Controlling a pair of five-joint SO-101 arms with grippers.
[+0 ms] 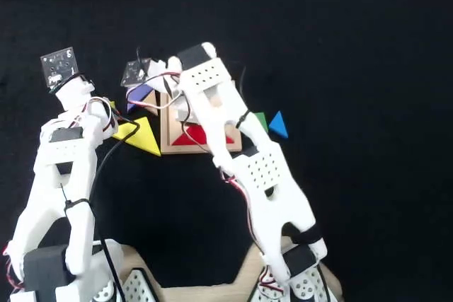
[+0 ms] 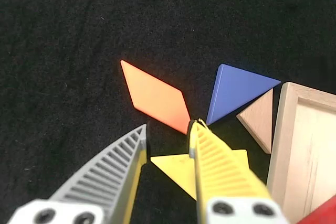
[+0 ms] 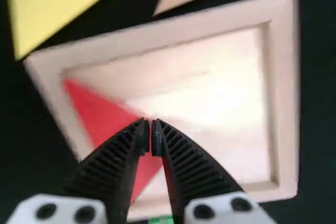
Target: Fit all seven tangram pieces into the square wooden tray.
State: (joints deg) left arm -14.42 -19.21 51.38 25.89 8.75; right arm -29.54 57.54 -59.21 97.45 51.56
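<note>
Starting at the left of the high view, the left arm (image 1: pixel 67 153) leans over the yellow triangle (image 1: pixel 141 136). That piece lies on the black cloth (image 1: pixel 354 47) just beside the left rim of the square wooden tray (image 1: pixel 165 139). In its wrist view the left gripper (image 2: pixel 168 127) has its jaws spread and holds nothing, with the yellow triangle below and between them. The orange parallelogram (image 2: pixel 157 98) lies just past the tips at centre frame. To its right are the blue triangle (image 2: pixel 236 90) and the pale wooden triangle (image 2: pixel 260 119), both near the tray's rim.

Further right in the high view, the right arm (image 1: pixel 262 167) reaches across the tray. The right gripper (image 3: pixel 149 127) is pinched closed on nothing, over the red triangle (image 3: pixel 100 114) in the lower left of the tray floor. A green piece (image 1: pixel 260 122) and a small blue triangle (image 1: pixel 278 125) lie on the cloth just right of the tray.

The step in hand looks like seating the red piece with closed tips while the left side readies the yellow one. Pushing should stay low and run along a wall, so the tray does not slide. The left jaws should close across the yellow triangle's edges, clear of the parallelogram. They should lift only once the other arm has left the tray, since both would meet above it.
</note>
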